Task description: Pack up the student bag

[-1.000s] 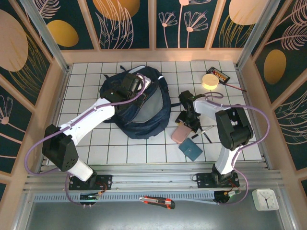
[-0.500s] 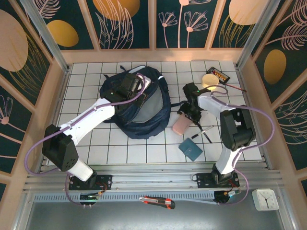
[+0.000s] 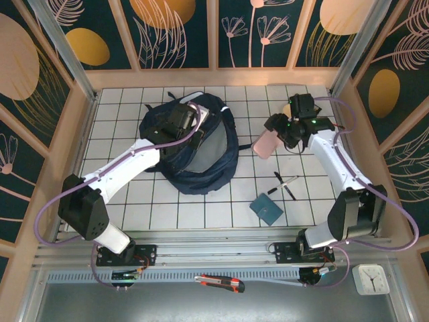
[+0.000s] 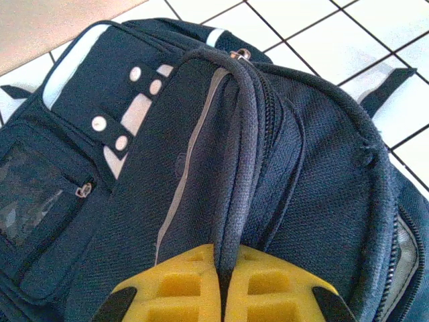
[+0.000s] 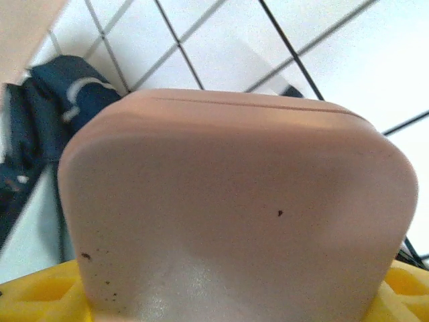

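The student bag [image 3: 198, 157], navy with pale stripes, lies on the white tiled table left of centre. My left gripper [image 3: 179, 121] rests on its top and is shut on a raised fold of fabric beside the zip [image 4: 234, 168]; the yellow fingers [image 4: 181, 282] pinch that ridge between them. To the right of the bag my right gripper [image 3: 276, 134] is shut on a pink rounded case [image 3: 263, 145] and holds it up off the table. The case [image 5: 234, 201] hides most of the right wrist view, with a corner of the bag [image 5: 40, 121] showing at the left.
A teal notebook [image 3: 266, 208] and two crossed pens [image 3: 285, 184] lie on the tiles in front of the right arm. A red utility knife [image 3: 220, 282] and a small clock [image 3: 371, 278] sit on the near ledge. Wooden walls close in the table.
The right arm has lifted the pink case from the tiles near the notebook and carried it back and to the right, beside the bag. The left arm has stayed put.
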You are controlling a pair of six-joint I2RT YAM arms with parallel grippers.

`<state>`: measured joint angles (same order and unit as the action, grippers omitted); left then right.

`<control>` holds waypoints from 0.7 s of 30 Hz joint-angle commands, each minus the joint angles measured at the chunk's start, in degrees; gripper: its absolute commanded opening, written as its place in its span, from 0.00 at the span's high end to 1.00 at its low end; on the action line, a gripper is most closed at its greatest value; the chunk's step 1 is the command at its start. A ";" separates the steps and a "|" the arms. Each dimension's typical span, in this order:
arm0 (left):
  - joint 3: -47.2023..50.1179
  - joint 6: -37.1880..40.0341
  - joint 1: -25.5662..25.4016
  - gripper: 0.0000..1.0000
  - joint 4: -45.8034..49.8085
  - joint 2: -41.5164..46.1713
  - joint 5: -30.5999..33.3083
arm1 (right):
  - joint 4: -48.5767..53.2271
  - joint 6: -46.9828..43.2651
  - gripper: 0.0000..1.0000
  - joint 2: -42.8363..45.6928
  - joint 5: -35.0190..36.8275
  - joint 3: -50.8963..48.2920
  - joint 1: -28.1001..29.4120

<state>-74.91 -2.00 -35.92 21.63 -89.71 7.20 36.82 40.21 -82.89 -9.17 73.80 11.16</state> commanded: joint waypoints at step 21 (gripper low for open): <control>3.13 -9.32 1.66 1.00 -13.06 6.31 -3.26 | -26.66 8.07 0.33 2.78 -18.05 -1.76 3.35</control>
<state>-70.96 -7.64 -34.87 16.67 -86.48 5.58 18.02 44.75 -80.75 -23.57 73.30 12.16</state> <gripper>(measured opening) 0.062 0.700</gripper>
